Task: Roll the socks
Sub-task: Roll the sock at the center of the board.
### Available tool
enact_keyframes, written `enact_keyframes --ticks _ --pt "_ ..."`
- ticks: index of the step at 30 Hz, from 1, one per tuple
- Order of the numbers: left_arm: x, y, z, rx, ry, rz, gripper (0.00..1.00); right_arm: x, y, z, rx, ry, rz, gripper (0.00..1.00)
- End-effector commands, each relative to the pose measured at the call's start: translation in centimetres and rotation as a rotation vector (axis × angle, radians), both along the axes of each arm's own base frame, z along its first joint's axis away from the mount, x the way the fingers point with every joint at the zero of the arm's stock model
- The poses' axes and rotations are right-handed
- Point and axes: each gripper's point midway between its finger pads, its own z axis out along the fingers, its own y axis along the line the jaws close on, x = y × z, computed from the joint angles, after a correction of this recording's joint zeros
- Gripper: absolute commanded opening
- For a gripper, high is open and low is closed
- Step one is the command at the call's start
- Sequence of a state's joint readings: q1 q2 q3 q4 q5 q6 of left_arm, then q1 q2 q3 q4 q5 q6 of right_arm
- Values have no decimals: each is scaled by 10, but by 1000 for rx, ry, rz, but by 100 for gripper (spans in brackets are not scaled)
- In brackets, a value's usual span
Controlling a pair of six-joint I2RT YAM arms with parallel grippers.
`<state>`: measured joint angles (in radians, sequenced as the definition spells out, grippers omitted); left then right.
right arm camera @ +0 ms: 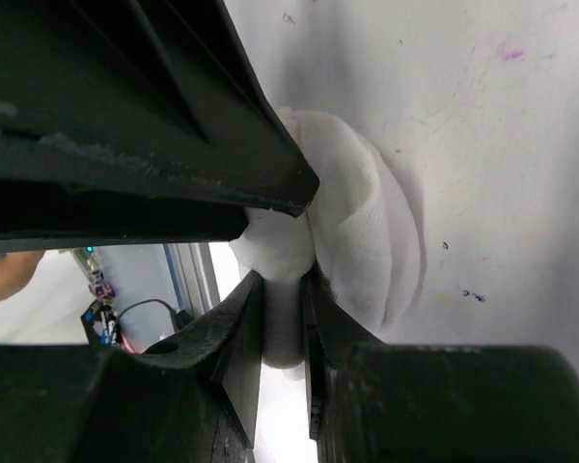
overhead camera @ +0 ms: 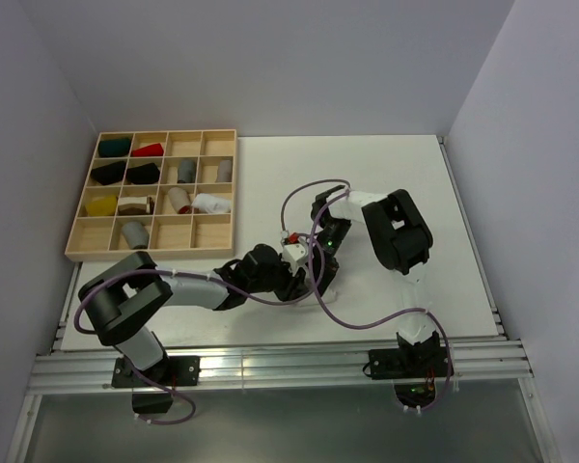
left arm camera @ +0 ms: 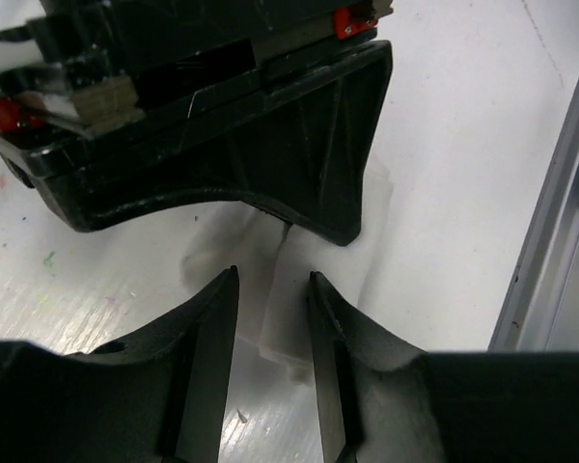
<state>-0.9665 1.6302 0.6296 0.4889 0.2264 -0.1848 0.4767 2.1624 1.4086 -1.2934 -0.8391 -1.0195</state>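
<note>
The white sock [right arm camera: 362, 212] lies bunched on the table between my two grippers. My right gripper [right arm camera: 282, 285] is shut on a fold of it. My left gripper [left arm camera: 273, 282] sits low over the table with its jaws narrowly apart astride another fold of the sock [left arm camera: 282, 328]. One finger [left arm camera: 323, 318] touches the cloth and the other stands a little off it. In the top view the left gripper [overhead camera: 289, 280] and right gripper [overhead camera: 307, 262] meet tip to tip at the table's middle front and hide part of the white sock. The grey striped sock is out of view.
A wooden compartment tray [overhead camera: 145, 254] at the back left holds small rolled bundles: red [overhead camera: 147, 150], yellow [overhead camera: 101, 205], black [overhead camera: 109, 172], white [overhead camera: 210, 204], grey [overhead camera: 135, 233]. A metal rail [overhead camera: 270, 367] runs along the near edge and shows in the left wrist view [left arm camera: 560, 241].
</note>
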Motion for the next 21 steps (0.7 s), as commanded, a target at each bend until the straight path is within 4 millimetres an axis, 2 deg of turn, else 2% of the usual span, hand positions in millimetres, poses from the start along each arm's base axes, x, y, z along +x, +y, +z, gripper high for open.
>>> enact_keyframes --ticks 1,9,21 --pt "-10 -17 14 -55 -16 -99 41 9 -4 -8 -16 -31 21 21" --pt "-17 -24 30 -124 -6 -133 44 12 -2 -9 -17 -30 14 21" --pt "-18 -26 -7 -44 68 -136 45 12 -2 -12 -22 -25 13 20"
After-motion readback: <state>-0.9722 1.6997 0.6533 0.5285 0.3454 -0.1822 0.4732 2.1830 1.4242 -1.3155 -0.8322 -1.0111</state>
